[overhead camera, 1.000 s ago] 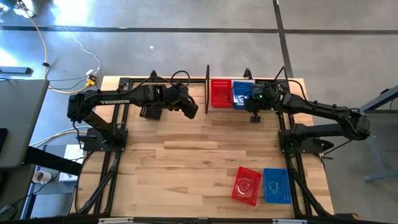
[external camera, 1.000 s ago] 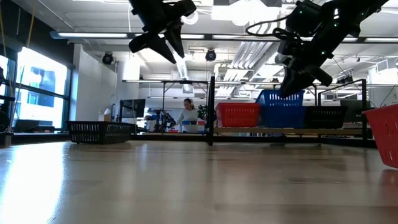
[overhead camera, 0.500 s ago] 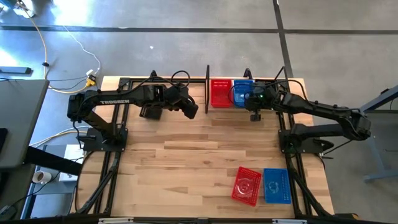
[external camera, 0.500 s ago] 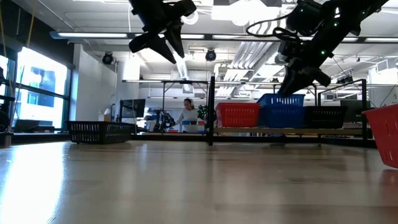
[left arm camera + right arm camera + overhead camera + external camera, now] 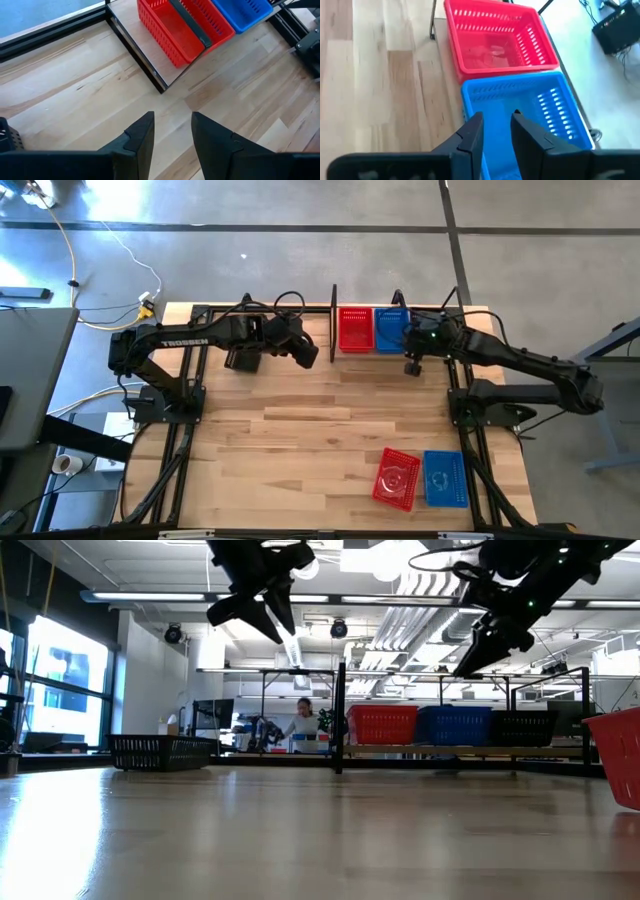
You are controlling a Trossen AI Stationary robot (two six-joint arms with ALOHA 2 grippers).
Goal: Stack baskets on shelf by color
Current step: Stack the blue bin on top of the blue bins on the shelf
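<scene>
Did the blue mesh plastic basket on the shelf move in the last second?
Yes. The blue mesh plastic basket dropped: it sat tilted and higher than the red mesh basket beside it, now level with it on the shelf. The right gripper hangs empty above.

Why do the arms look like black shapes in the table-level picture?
Low view: bright ceiling lights and a window behind silhouette the left gripper and right gripper. High view: even light, the red basket shows clearly on the shelf.

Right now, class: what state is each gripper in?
Left gripper: open, empty, above the table.
Right gripper: open, empty, over the blue basket on the shelf.
</scene>
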